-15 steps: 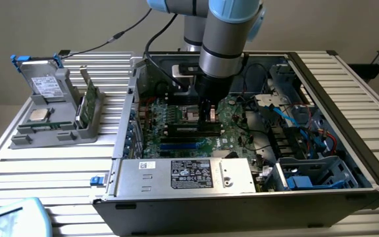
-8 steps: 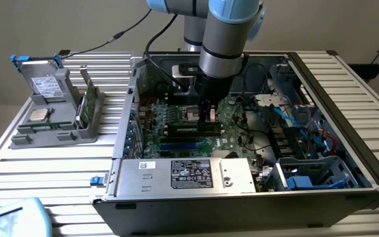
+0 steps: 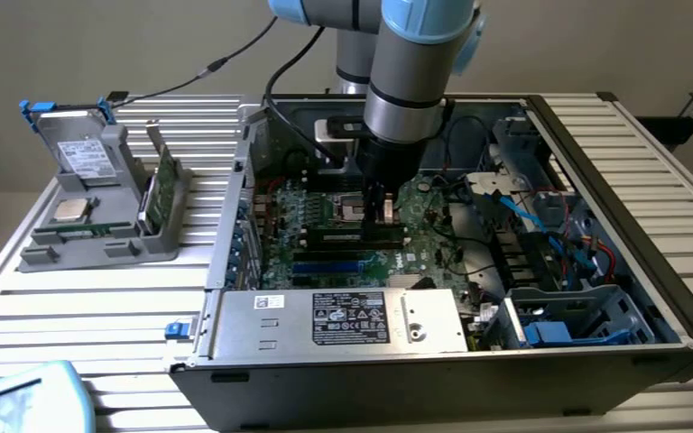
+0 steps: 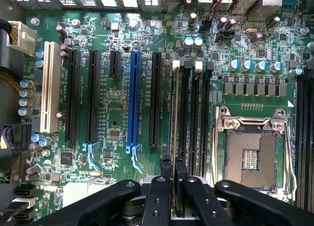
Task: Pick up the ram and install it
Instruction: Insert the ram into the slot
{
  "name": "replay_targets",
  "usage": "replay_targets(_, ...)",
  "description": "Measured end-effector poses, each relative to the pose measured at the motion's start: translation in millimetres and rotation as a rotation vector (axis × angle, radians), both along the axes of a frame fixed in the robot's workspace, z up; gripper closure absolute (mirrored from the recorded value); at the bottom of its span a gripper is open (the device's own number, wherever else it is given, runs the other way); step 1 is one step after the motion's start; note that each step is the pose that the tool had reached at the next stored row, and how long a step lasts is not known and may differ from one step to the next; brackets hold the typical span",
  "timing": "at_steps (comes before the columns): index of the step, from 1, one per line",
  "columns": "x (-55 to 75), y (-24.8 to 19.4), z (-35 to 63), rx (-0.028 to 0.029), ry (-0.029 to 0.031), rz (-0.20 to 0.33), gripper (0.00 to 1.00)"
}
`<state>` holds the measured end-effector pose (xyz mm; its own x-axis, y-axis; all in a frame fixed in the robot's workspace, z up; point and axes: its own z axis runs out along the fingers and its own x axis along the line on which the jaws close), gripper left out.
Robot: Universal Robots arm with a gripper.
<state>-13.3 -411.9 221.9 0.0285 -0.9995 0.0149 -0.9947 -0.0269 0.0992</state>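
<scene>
Inside the open computer case [image 3: 443,388], over the memory slots [image 4: 189,113], hand [image 4: 173,177] is clenching the ram [image 4: 174,113] edge-on, pickup looking done, seating seemingly not yet finished.

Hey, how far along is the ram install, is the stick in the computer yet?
Done: the pickup, since the ram is clamped edge-on in the gripper.
In hand: it is held low inside the open case, lined up with the black memory slots beside the processor socket.
Left: the gripper has not let go, and I cannot tell whether the stick is fully seated.
</scene>
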Motion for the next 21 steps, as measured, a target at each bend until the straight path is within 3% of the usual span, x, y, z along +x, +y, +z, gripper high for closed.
replay_targets(14,0.0,0.8,-2.8,-0.0025,0.0000,-0.033,0.86)
replay_targets(21,0.3,1.0,-2.0,-0.0012,0.0020,-0.042,0.86)
